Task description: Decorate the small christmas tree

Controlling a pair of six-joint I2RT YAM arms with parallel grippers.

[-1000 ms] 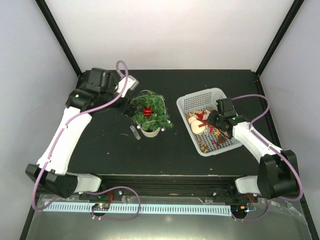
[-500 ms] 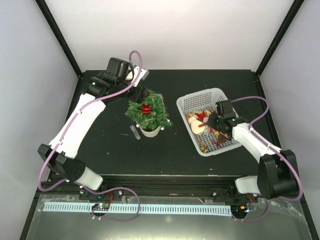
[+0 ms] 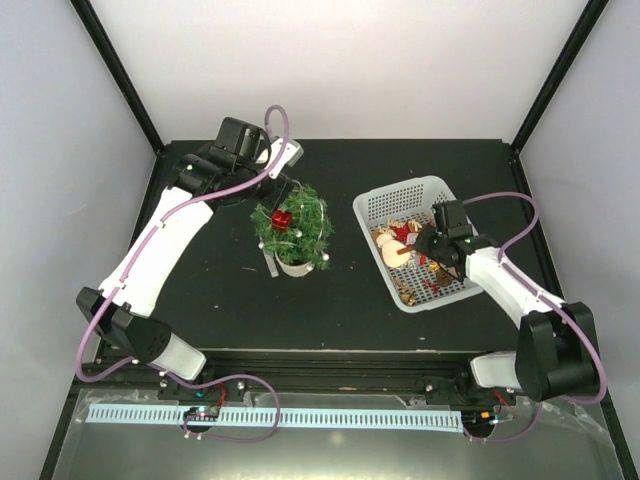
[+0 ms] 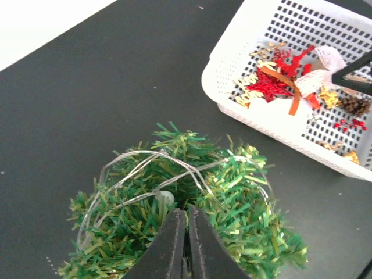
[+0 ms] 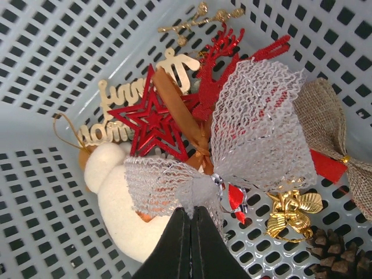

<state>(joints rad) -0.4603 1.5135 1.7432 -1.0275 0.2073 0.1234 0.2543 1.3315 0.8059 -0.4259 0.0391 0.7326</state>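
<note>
Left of centre in the overhead view, the small christmas tree (image 3: 297, 228) sits in its pot on the bench (image 3: 220, 300), apart from the basket (image 3: 375, 205) on the right. The left gripper (image 4: 186, 210) is down on the treetop, pressed nearly together right at the light wire (image 4: 145, 165). Can't tell if a strand is caught. If one is, pulling up could drag the wire off or tip the tree. The right gripper (image 5: 192, 210) is pressed together against the white mesh bow (image 5: 256, 133) and might snag neighbouring ornaments.
</note>
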